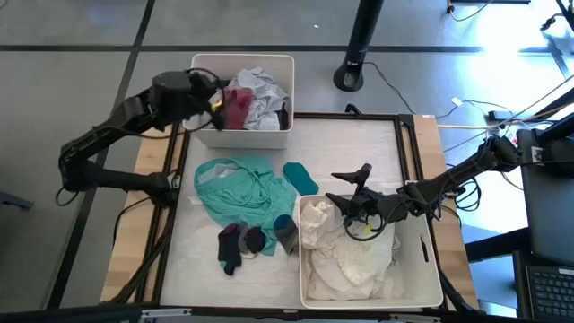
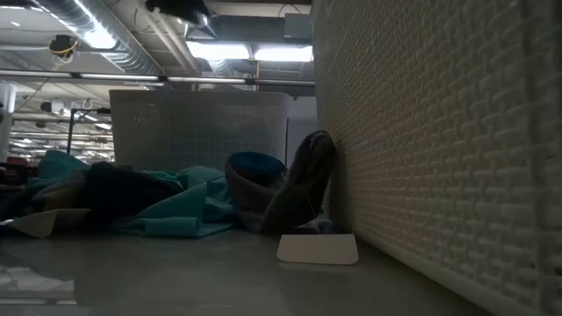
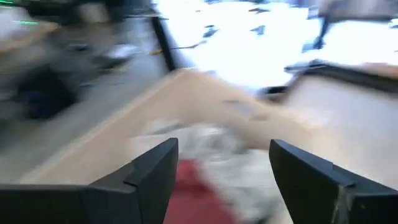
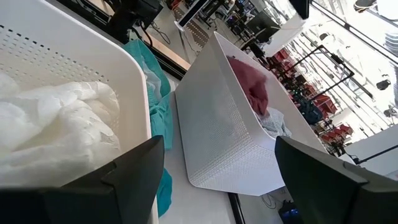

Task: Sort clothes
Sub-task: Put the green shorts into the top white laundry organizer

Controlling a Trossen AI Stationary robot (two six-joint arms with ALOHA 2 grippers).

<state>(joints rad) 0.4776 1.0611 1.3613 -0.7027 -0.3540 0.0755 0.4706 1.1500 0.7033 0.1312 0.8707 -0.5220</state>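
Note:
A teal-blue garment lies crumpled on the table's middle, and also shows in the low view. A teal sock lies beside it, with dark socks and a grey sock nearer. White clothes fill the near right bin. A dark red garment and grey-white clothes lie in the far bin. My left gripper hangs open over the far bin's left part, above the red cloth. My right gripper is open and empty over the near bin's far edge.
The two white bins take up the table's far middle and near right. The near bin's wall fills the right of the low view, and a grey sock leans against it. A small white card lies in front. A black frame rims the mat.

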